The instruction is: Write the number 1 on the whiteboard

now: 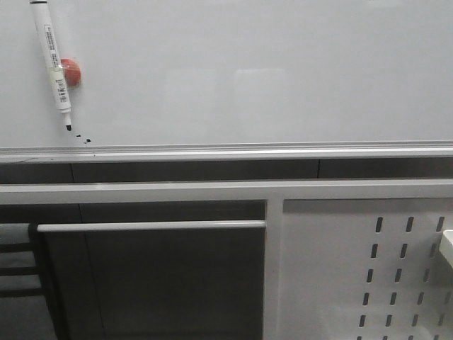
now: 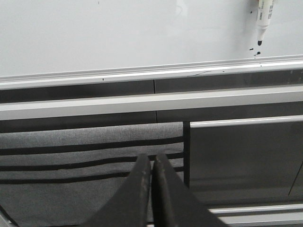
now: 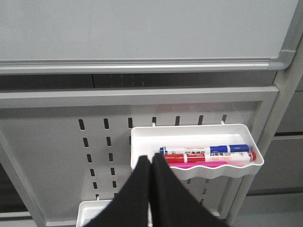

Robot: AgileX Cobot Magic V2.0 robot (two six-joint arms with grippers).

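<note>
1. the marker [image 1: 55,65] at the upper left of the front view is cut off by the top edge, so its upper end is hidden; a red round magnet [image 1: 71,72] sits partly behind it.
2. neither arm shows in the front view.
3. the whiteboard [image 1: 248,71] fills the upper half of that frame – glossy white, a silver rail along its lower edge. no vertical stroke is visible on it, only tiny black dots [image 1: 83,137] just below the marker tip.
4. left gripper [image 2: 152,163] – fingers pressed together, holding nothing, low in its frame over grey fabric.
5. right gripper [image 3: 151,165] – fingers closed and empty, in front of a white tray [image 3: 142,137] holding a blue marker [image 3: 203,149] and a red marker [image 3: 208,156].
</note>
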